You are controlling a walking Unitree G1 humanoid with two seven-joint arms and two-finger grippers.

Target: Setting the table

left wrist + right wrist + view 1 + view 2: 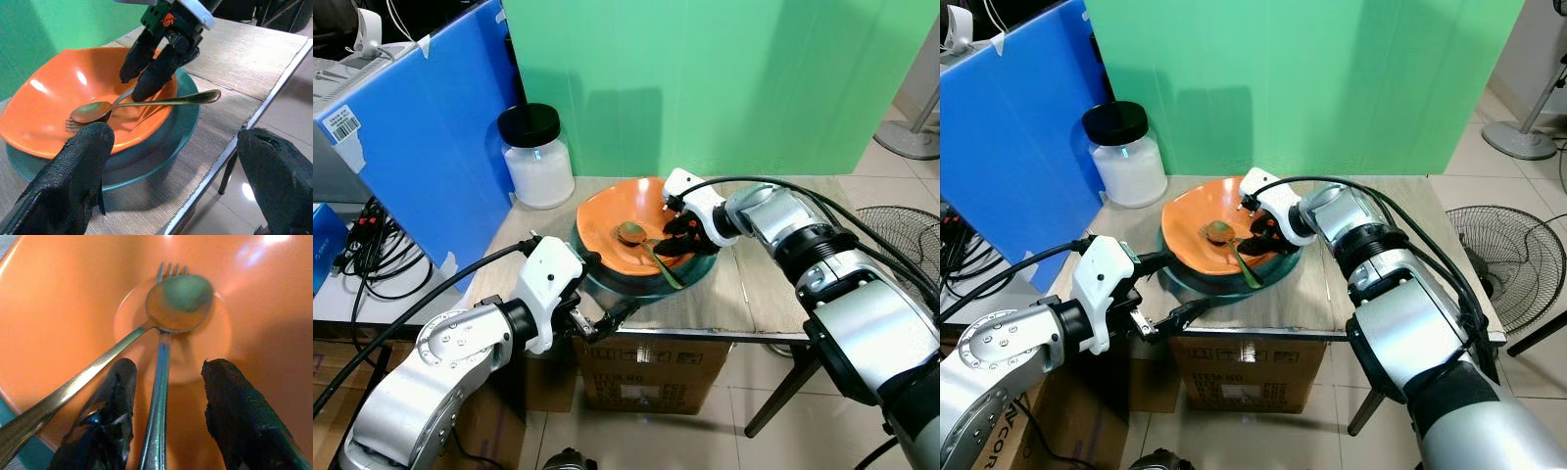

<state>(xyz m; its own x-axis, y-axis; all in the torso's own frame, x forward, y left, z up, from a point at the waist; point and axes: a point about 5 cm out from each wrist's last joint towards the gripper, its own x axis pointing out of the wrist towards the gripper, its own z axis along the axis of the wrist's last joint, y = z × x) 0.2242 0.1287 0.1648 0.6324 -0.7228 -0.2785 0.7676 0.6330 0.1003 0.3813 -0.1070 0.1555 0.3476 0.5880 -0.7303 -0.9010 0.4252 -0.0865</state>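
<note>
One spoon [181,298] and one fork [159,382] lie in one orange bowl [617,211], both grippers [166,396] [176,186] spread.

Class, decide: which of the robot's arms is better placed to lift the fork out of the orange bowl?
Right. The right gripper is open inside the orange bowl, straddling the fork handle. The left gripper hovers open beside the table edge.

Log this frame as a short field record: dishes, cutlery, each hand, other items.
dishes: orange bowl nested on teal plate, near table front edge
cutlery: spoon lying over fork, both inside the bowl
right hand: open, inside the bowl, fingers straddling the fork handle
left hand: open, at the table edge before the plate
other: black-lidded white jar behind the bowl
</note>
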